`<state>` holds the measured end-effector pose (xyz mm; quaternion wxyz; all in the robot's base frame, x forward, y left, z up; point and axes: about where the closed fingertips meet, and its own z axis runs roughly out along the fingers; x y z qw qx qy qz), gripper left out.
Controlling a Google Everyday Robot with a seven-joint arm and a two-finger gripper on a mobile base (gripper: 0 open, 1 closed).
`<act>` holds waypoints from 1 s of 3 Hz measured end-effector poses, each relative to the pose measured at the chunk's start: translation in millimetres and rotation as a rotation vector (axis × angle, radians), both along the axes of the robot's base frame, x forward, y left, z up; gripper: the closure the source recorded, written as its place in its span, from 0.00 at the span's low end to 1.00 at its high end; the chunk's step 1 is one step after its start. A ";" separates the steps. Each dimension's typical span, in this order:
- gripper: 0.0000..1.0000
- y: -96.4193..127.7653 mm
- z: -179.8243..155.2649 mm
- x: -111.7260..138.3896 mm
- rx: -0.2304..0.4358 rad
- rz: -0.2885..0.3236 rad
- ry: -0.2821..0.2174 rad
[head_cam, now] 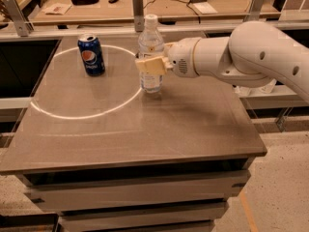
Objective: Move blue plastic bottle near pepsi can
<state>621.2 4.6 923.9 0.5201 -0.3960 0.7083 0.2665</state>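
**Observation.** The blue plastic bottle (150, 41) is held upright just off the tabletop (183, 124), over the right edge of the white ring (82, 114) marked on the surface. The pepsi can (91, 55) stands upright in the far left part of that ring, well apart from the bottle. The gripper (150, 65) comes in from the right on the arm (241, 52) and sits at the bottle's mid-height. The fingers (147, 65) are clamped on the bottle's body, with one tan pad lying across its front.

**Assessment.** The grasp appears made, so the carry toward the can is the step in hand. The bottle's base looks to be slightly off the tabletop.

**Recommendation.**
- Hold the bottle only just clear, keep it vertical, and travel left toward the can.
- The bottle looks thin-walled, so the grip should be firm but not crushing.
- Halt beside the can without touching it, leaving room for the near finger.
- Seat the base flat before release, because a tall, narrow bottle tips readily.
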 end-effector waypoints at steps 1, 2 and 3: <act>1.00 32.0 8.8 3.9 0.021 0.064 -0.022; 1.00 66.9 11.8 11.4 0.022 0.132 -0.035; 1.00 100.4 9.9 18.9 0.022 0.193 -0.033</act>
